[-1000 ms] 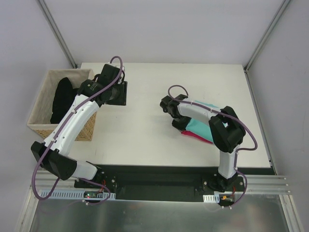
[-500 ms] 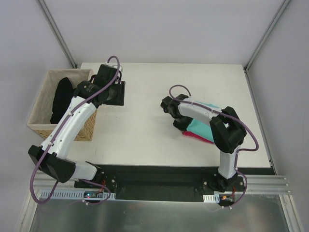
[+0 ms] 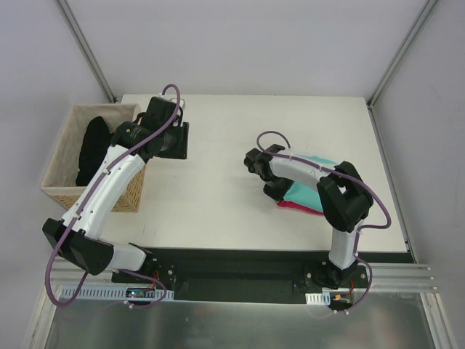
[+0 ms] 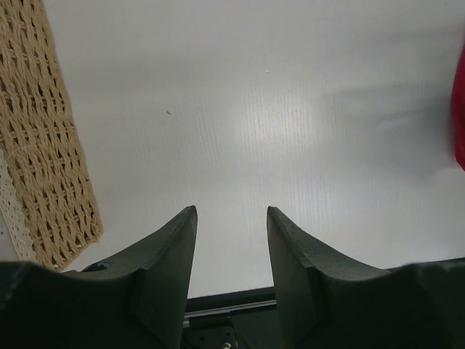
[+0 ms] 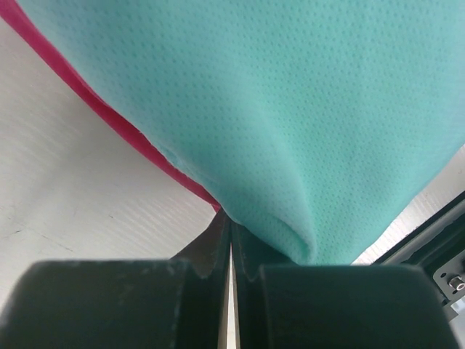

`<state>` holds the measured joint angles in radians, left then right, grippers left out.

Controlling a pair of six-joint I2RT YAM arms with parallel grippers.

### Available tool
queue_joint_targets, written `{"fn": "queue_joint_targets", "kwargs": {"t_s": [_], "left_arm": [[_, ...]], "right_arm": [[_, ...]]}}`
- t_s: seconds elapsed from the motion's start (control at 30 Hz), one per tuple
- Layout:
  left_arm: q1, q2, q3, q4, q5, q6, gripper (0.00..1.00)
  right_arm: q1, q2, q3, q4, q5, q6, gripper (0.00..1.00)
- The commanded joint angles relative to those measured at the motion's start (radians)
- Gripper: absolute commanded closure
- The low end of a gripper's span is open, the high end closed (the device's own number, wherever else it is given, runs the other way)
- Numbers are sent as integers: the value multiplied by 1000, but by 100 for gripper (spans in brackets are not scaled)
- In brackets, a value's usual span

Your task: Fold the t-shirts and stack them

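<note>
White tabletop (image 3: 218,196) carries the stack, teal t-shirt (image 5: 305,109) on pink t-shirt (image 5: 123,123), well right of the basket (image 3: 73,198). Right end effector (image 5: 231,222), pressed together at the stack's edge, could snag cloth and skew the folds if dragged. Left end effector (image 4: 231,218) is spread and empty beside the basket.

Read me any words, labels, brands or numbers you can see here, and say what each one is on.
No text can be read.
The teal shirt and pink shirt show plain cloth, no label in view.
The basket and table carry no marking.
The small board at the near edge is too small to read.
</note>
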<state>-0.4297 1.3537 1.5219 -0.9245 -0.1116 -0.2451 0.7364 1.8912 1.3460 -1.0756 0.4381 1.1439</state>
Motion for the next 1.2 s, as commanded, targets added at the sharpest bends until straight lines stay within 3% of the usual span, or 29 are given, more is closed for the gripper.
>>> {"fn": "queue_joint_targets", "kwargs": {"t_s": [0.0,0.43,0.7,1.17], "left_arm": [[11,-25,-11,1,4,3,57],[11,-42,-29,1,10,-11,57],[11,-56,-55,3,-8,-19,54],[11,-65,-80,7,-19,-39,54]], "right_arm": [[-2,-55,2,-60,25,28,99],[3,-49,-2,-60,19,14,99],[52,91,173,-122,27,-96,93],[55,121,410,-199,169,-249,91]]}}
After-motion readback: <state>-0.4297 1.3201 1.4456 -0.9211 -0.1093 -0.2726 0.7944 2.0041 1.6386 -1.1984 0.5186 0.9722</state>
